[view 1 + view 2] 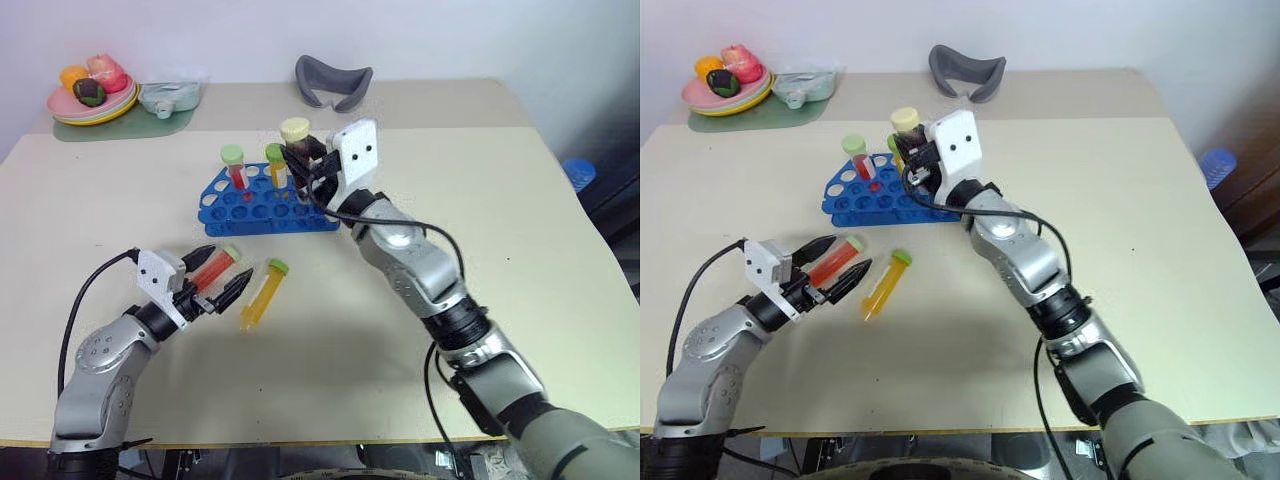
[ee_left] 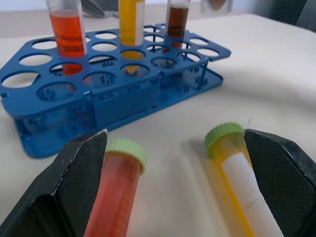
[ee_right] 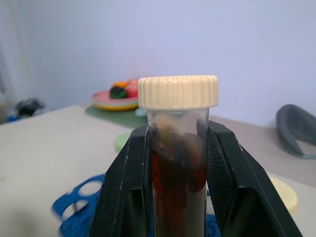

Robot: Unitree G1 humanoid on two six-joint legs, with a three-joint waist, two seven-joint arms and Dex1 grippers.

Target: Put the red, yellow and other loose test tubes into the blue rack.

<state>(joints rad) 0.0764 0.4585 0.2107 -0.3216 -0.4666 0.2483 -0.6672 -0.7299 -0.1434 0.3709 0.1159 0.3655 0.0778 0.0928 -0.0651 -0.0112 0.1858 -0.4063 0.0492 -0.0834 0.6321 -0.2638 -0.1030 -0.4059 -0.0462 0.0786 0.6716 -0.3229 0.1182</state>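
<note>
Over the blue rack (image 1: 262,203), near the middle of the bench (image 1: 520,240), a brown tube (image 1: 297,152) with a cream cap is clamped upright in the right claw (image 3: 177,163), just below the cap. In the left wrist view its lower end appears to be still in the air above the rack, near a standing yellow tube (image 2: 131,22) and a standing red tube (image 2: 65,29). If the brown tube is let go while tilted or not fully seated, it could lean against its neighbours or tip out; if it is pulled sideways while clamped and in a hole, the light rack could be dragged or lifted.

Nearer the bench's front, the left claw (image 2: 173,163) is held wide apart and low, with two loose green-capped tubes between its fingers: a red one (image 1: 216,266) and a yellow one (image 1: 263,292), lying close together. Were the fingers closed here, both tubes might be pinched at once, or one might be squeezed out and rolled toward the bench edge. A grip on the smooth barrel could also slip as a tube is swung upright. The holes are a close fit, so a small misalignment would jam a tube on the rim.
</note>
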